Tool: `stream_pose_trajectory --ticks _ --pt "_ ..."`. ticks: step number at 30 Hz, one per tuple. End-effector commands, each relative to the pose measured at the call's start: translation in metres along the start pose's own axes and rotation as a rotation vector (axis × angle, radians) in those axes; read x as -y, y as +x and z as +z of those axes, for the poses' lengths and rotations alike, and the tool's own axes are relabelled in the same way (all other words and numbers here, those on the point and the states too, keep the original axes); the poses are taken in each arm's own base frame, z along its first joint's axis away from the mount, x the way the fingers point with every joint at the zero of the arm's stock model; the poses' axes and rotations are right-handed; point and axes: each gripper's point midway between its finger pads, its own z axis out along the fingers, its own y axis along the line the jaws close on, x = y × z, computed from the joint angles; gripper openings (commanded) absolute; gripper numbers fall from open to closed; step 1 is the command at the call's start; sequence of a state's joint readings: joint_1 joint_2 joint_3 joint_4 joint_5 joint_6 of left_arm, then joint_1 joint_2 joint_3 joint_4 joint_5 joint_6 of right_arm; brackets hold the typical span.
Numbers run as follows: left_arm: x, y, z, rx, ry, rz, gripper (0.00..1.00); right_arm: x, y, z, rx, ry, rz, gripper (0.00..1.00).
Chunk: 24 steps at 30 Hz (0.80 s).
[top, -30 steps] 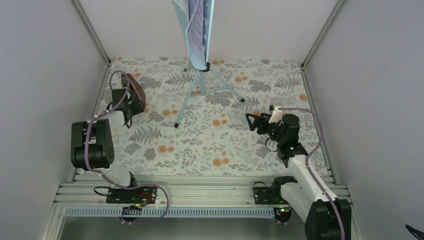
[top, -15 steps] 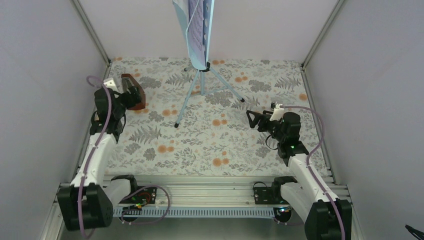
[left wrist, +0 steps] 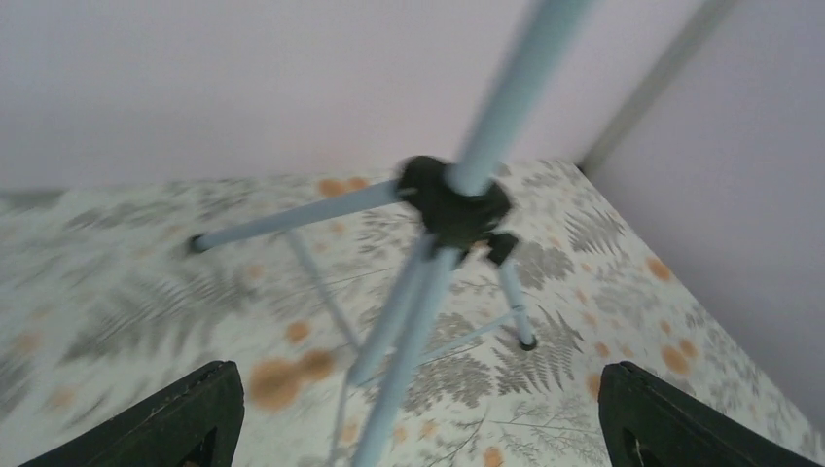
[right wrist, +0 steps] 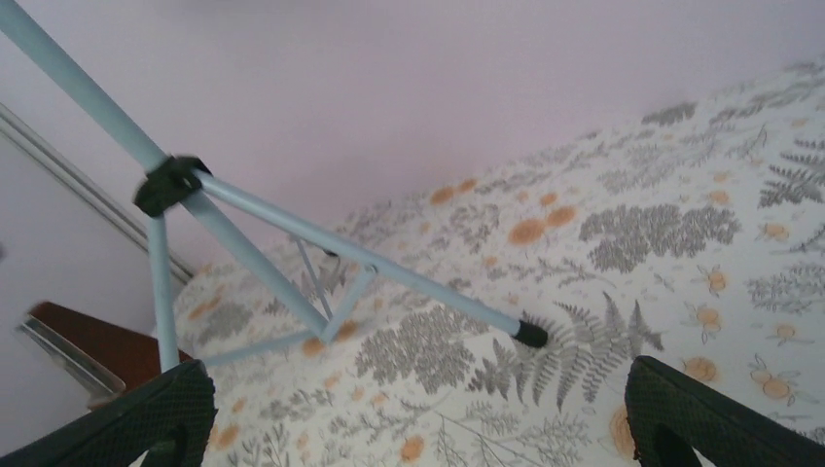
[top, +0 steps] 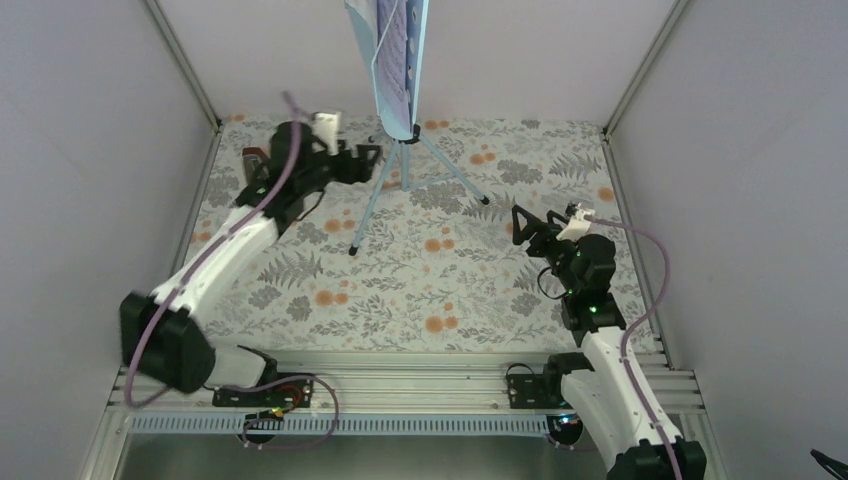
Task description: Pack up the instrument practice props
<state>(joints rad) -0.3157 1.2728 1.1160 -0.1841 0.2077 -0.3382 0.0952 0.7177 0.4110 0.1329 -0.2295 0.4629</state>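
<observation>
Music stand (top: 405, 160) stands upper centre: light, stiff, top-heavy I judge; best gripped on its pole just above the legs. Left gripper (top: 366, 156), beside it, and right gripper (top: 521, 223), centre right, both spread, empty

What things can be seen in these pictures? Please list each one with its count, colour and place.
tall pale-blue tripod music stand: 1, pale blue with a black hub, standing at the far middle of the table
printed paper sheet-music pages: count unclear, white and lilac, on the stand's desk
small reddish-brown wooden metronome: 1, reddish brown, far left corner, mostly hidden behind the left arm in the top view
floral tablecloth: 1, white with grey ferns and orange flowers, covering the table
aluminium rail: 1, silver, near edge, carrying both arm bases
left gripper: 1, black, open, just left of the stand's legs
right gripper: 1, black, open, over the table's right side
</observation>
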Motion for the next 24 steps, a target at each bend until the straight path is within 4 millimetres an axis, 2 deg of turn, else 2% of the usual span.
stream_pose_trajectory --ticks 1,4,6,11,15,20,24 --pt "0.027 0.023 0.059 -0.104 0.079 0.223 0.90 -0.004 -0.019 -0.010 0.087 -0.005 0.017 1.00" --pt "0.024 0.026 0.093 -0.127 0.110 0.241 0.88 -0.019 -0.011 -0.007 0.014 -0.086 -0.024 1.00" --pt "0.023 0.035 0.115 -0.164 0.140 0.229 0.86 -0.030 -0.003 -0.006 -0.024 -0.154 -0.058 1.00" --pt "0.025 0.038 0.135 -0.163 0.201 0.209 0.78 -0.047 0.002 -0.009 -0.050 -0.260 -0.085 1.00" --pt "0.027 0.045 0.146 -0.180 0.263 0.190 0.59 -0.054 -0.001 -0.009 -0.050 -0.293 -0.110 1.00" --pt "0.037 0.045 0.150 -0.171 0.330 0.199 0.36 -0.057 -0.001 -0.006 -0.068 -0.306 -0.110 0.99" --pt "0.031 0.046 0.150 -0.173 0.289 0.221 0.06 -0.058 0.001 -0.005 -0.074 -0.320 -0.109 1.00"
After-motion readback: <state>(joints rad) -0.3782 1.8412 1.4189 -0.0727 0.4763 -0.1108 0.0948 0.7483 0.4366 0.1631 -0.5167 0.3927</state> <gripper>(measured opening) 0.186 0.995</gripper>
